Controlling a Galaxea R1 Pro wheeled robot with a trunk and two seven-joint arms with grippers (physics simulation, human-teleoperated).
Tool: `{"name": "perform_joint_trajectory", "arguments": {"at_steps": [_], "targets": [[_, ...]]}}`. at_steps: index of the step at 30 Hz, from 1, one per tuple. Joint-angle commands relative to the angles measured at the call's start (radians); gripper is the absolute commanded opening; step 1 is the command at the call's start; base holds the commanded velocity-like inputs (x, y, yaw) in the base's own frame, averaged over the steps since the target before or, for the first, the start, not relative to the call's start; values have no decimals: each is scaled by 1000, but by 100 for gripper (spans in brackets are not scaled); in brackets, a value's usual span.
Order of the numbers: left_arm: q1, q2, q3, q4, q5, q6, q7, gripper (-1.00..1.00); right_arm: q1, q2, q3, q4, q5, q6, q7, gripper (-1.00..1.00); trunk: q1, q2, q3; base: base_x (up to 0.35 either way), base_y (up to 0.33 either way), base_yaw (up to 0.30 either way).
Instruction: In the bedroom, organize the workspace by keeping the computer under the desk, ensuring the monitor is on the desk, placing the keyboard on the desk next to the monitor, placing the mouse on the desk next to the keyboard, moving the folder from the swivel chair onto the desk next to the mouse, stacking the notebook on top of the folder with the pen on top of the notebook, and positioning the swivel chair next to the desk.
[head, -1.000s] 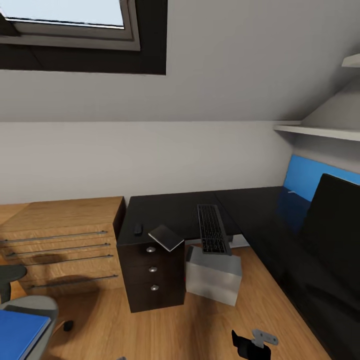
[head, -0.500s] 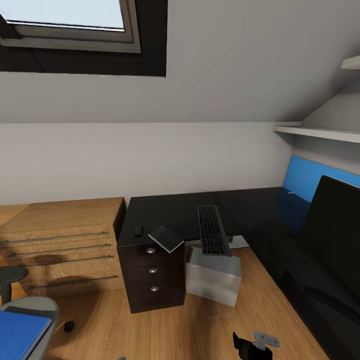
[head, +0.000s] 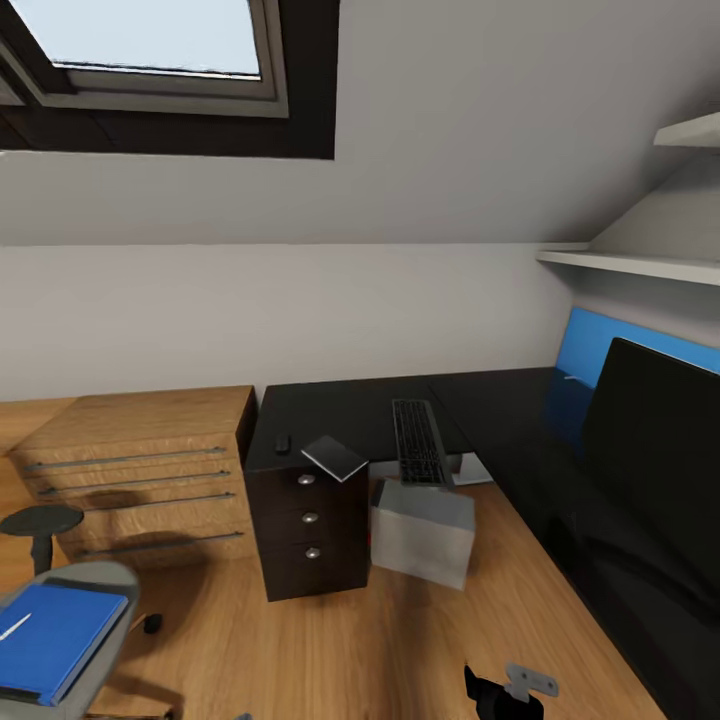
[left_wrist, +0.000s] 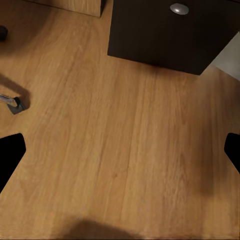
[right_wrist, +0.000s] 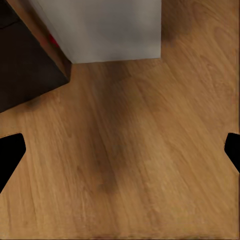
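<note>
The black desk (head: 340, 408) runs along the far wall and down the right side. On it lie the keyboard (head: 418, 442), the small mouse (head: 283, 443) and the dark grey notebook (head: 335, 457), which overhangs the drawer unit (head: 308, 530). The monitor (head: 650, 440) stands on the desk at the right. Beside the drawers, the grey computer (head: 423, 533) sits on the floor and also fills the top middle of the right wrist view (right_wrist: 105, 25). At lower left, the swivel chair (head: 108, 585) carries the blue folder (head: 55, 640) with the pen (head: 14, 627) on it. My left gripper (left_wrist: 122, 152) and right gripper (right_wrist: 122, 152) hang open over bare floor.
A light-wood drawer chest (head: 140, 470) stands left of the desk. A blue upright panel (head: 590, 350) leans behind the monitor, with a white shelf (head: 620, 262) above. A black castor (head: 152, 623) and a chair armrest (head: 40, 520) show at left. Wood floor lies between chair and desk.
The whole head view has shifted, so the camera moved. More of the chair and folder now shows, along with the pen. No object has moved.
</note>
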Motion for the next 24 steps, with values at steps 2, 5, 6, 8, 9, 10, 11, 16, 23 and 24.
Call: {"name": "perform_joint_trajectory", "arguments": {"at_steps": [2, 5, 6, 8, 9, 10, 11, 16, 23, 24], "targets": [[-1, 0, -2, 0, 8, -3, 1, 100, -1, -1, -9, 2, 7, -4, 3, 100, -1, -1, -1, -318, -33, 0], [-1, 0, -2, 0, 8, -3, 1, 100, -1, 0, -9, 2, 7, -4, 3, 100, -1, -1, -1, -320, -54, 0], [-1, 0, -2, 0, 8, -3, 1, 100, -1, 0, -9, 2, 7, -4, 3, 100, -1, -1, -1, -321, -68, 0], [-1, 0, -2, 0, 8, -3, 1, 100, -1, 1, -9, 2, 7, -4, 3, 100, -1, -1, -1, -322, -79, 0], [-1, 0, -2, 0, 8, -3, 1, 100, -1, 1, -9, 2, 7, -4, 3, 100, -1, -1, -1, -322, -88, 0], [-1, 0, -2, 0, 8, -3, 1, 100, -1, 1, -9, 2, 7, -4, 3, 100, -1, -1, -1, -322, -93, 0], [-1, 0, -2, 0, 8, -3, 1, 100, -1, 1, -9, 2, 7, -4, 3, 100, -1, -1, -1, -322, -100, 0], [-1, 0, -2, 0, 8, -3, 1, 100, -1, 1, -9, 2, 7, -4, 3, 100, -1, -1, -1, -310, -134, 0], [-1, 0, -2, 0, 8, -3, 1, 100, -1, 1, -9, 2, 7, -4, 3, 100, -1, -1, -2, -237, -231, 29], [-1, 0, -2, 0, 8, -3, 1, 100, -1, 1, -9, 2, 7, -4, 3, 100, -1, -1, -3, -191, -271, 102]]}}
